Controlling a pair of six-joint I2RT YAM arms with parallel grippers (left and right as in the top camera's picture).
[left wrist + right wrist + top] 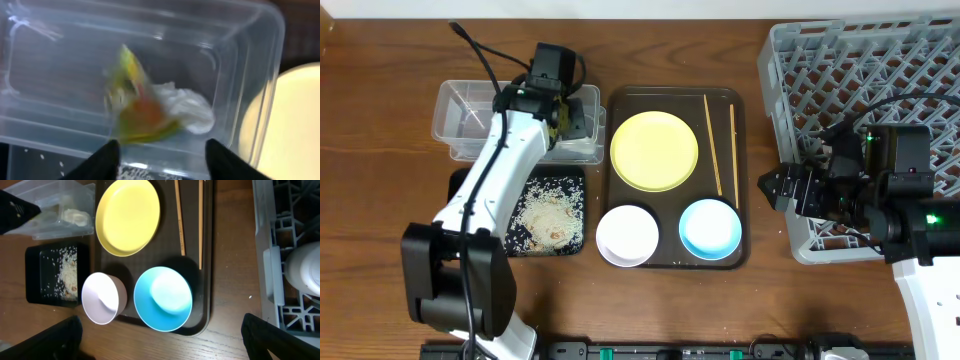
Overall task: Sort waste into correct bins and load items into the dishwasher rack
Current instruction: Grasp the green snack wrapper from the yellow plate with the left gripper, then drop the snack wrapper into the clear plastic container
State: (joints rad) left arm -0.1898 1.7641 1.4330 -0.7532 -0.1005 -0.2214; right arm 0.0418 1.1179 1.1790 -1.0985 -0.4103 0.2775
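Left gripper [162,150] jaws hung released above the snack wrapper [135,102] in the clear tub [250,65]; light, crinkly, likely best pinched at its bunched middle

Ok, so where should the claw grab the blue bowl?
By its rim, from straight above: one finger inside, one outside. The blue bowl sits upright and open on the brown tray, so its thin edge is free. Take the side nearest the right claw, away from the white bowl.

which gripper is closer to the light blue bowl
Right. The right gripper hovers just right of the brown tray, near the light blue bowl; the left gripper is over the clear tub.
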